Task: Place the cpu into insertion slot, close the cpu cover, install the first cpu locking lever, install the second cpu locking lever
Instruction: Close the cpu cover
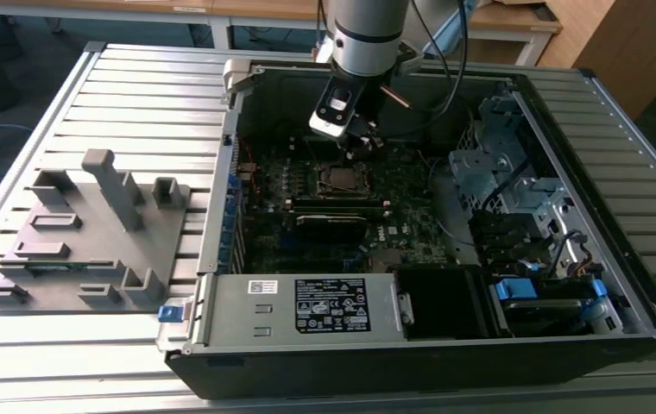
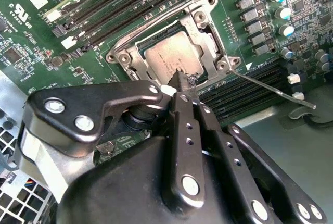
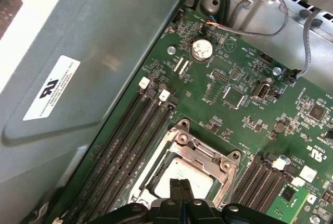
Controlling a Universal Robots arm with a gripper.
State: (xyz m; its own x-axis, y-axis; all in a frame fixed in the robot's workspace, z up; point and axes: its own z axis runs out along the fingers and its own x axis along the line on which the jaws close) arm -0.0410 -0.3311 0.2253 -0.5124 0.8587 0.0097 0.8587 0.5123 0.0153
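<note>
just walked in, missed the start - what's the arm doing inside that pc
The arm's shut gripper rests its tip at the edge of the cpu inside the open computer case. The cpu sits on the motherboard with the cpu cover lying over it. One thin locking lever sticks out sideways, apparently unlatched.

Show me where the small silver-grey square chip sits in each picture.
Exterior view: the small silver-grey square chip sits on the green motherboard.
Second wrist view: chip just past the black metal pincer.
First wrist view: chip beside the pincer.
Shared landmark: long black memory slots alongside.
</note>
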